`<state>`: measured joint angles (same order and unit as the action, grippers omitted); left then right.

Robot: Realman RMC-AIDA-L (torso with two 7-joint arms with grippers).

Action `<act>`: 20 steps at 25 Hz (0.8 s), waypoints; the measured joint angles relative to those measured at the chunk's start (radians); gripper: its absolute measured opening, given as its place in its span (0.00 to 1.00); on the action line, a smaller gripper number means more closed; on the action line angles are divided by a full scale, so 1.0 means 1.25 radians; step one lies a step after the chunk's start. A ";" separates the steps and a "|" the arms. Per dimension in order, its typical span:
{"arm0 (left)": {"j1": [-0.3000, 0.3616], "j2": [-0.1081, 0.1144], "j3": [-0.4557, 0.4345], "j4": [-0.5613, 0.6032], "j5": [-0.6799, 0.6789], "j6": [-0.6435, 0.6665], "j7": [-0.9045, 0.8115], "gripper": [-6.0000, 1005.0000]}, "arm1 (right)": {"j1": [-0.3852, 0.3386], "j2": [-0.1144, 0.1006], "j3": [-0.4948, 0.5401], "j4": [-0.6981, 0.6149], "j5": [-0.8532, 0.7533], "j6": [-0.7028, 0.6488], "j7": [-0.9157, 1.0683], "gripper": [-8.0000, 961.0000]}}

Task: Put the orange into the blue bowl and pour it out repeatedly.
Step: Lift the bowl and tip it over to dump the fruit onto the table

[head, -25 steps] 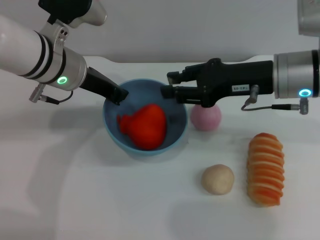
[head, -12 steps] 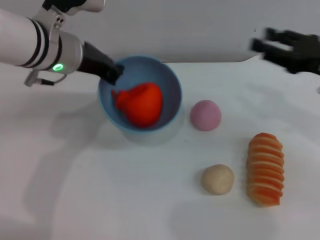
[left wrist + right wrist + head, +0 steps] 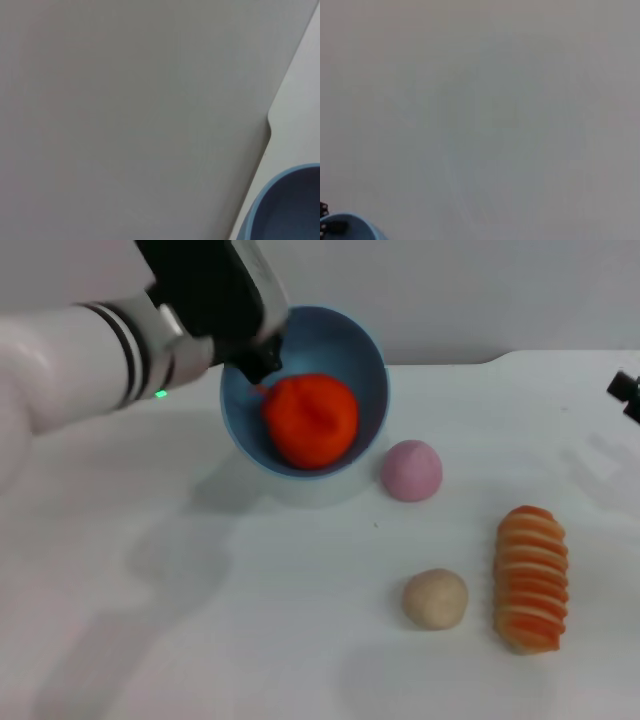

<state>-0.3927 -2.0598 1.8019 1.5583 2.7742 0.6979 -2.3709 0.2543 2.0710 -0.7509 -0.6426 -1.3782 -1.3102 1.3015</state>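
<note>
One orange (image 3: 311, 421) lies inside one blue bowl (image 3: 362, 352), which is lifted and tipped with its mouth facing forward. The left gripper (image 3: 262, 358) is clamped on the bowl's rim, just beside the orange. The right gripper (image 3: 626, 395) sits well right of the bowl; its fingers cannot be made out.

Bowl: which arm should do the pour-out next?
Left. The left gripper already grips the rim of the bowl, which is lifted off the table and tilted, orange inside. The right gripper sits at the far right edge, away from the bowl.
</note>
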 joint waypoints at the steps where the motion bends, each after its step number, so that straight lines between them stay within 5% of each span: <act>1: 0.011 0.000 0.028 0.011 0.036 -0.017 0.000 0.01 | 0.000 0.001 0.002 0.014 0.004 0.000 -0.020 0.57; 12: 0.134 -0.002 0.186 0.038 0.091 -0.224 0.219 0.01 | 0.019 0.001 0.004 0.104 0.070 -0.001 -0.112 0.57; 14: 0.184 -0.002 0.223 0.021 0.092 -0.364 0.325 0.01 | 0.019 0.001 0.005 0.105 0.070 -0.002 -0.118 0.57; 20: 0.219 -0.006 0.254 -0.049 0.092 -0.553 0.442 0.01 | 0.026 0.002 0.006 0.118 0.071 0.004 -0.131 0.57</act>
<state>-0.1195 -2.0667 2.1195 1.4976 2.8894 0.0063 -1.8189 0.2873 2.0736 -0.7441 -0.4947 -1.2898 -1.3056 1.1375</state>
